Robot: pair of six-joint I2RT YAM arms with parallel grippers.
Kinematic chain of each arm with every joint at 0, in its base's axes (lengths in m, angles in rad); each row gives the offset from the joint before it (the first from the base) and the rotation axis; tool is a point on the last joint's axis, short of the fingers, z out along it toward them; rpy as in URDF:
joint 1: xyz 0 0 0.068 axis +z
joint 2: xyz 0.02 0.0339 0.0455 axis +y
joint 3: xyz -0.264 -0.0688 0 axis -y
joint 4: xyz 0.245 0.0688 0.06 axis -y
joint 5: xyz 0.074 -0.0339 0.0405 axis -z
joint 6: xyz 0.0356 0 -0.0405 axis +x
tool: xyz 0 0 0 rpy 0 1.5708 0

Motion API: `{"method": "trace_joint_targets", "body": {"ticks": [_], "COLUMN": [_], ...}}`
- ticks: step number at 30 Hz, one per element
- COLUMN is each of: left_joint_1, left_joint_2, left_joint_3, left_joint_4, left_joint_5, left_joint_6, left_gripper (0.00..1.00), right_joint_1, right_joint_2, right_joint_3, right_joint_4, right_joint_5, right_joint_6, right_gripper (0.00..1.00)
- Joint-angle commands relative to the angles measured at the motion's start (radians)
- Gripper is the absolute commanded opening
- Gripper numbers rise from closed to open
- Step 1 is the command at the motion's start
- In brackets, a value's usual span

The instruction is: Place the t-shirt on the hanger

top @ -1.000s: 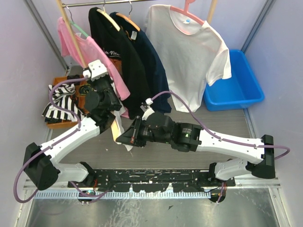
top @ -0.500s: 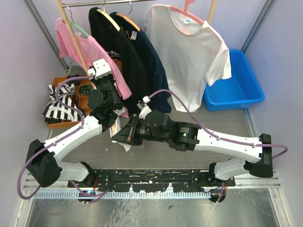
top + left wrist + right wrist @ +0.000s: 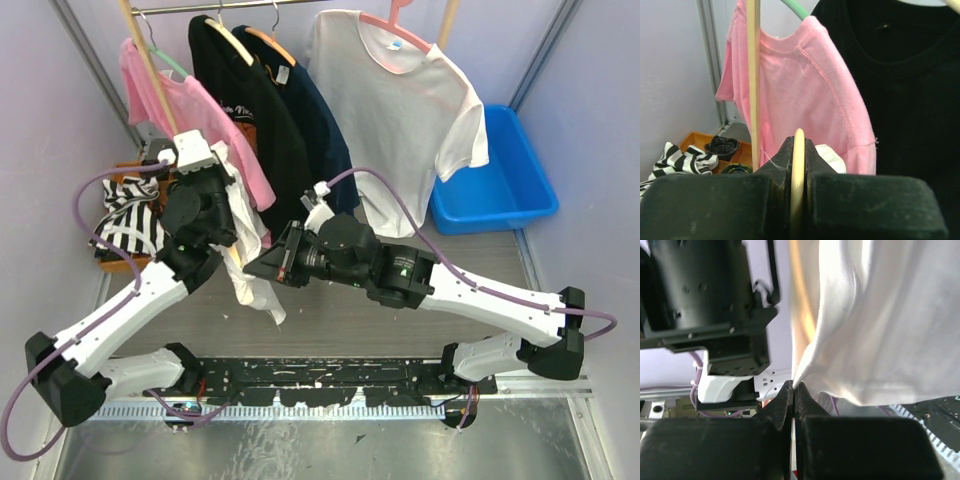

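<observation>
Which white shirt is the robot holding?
The crumpled white t-shirt dangling low in the middle, not the flat white shirt up on the pink hanger.

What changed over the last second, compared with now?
Left gripper barely moved, but the t-shirt now drapes longer between the arms. Right gripper rose with the hem. Both grips stayed shut; rack clothes and blue bin didn't move.
</observation>
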Motion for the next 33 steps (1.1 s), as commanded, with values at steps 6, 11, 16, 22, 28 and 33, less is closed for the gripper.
{"method": "trace_joint_targets", "body": {"ticks": [6, 11, 16, 22, 28, 33], "left_joint_1": [0.007, 0.006, -0.002, -0.003, -0.002, -0.002], "left_joint_2": [-0.113, -0.098, -0.107, -0.13, -0.128, -0.116], "left_joint_3": [0.088, 0.103, 0.118, 0.143, 0.181, 0.194], "left_joint_4": [-0.394, -0.489, -0.553, -0.607, -0.67, -0.7], "left_joint_5": [0.17, 0.213, 0.254, 0.291, 0.302, 0.308], "left_joint_6": [-0.248, -0.311, -0.352, -0.376, -0.384, -0.388], "left_gripper": [0.0, 0.0, 0.0, 0.0, 0.0, 0.0], "right_joint_1": [-0.08, -0.11, -0.172, -0.247, -0.278, -0.276], "right_joint_2": [0.007, 0.062, 0.091, 0.124, 0.149, 0.063], "right_joint_3": [0.13, 0.228, 0.255, 0.252, 0.266, 0.204], "right_joint_4": [-0.081, -0.111, -0.145, -0.15, -0.126, -0.079], "right_joint_5": [0.061, 0.043, 0.028, -0.007, -0.178, -0.22], "right_joint_6": [-0.179, -0.227, -0.259, -0.316, -0.367, -0.372], "right_gripper": [0.01, 0.01, 0.01, 0.01, 0.3, 0.51]}}
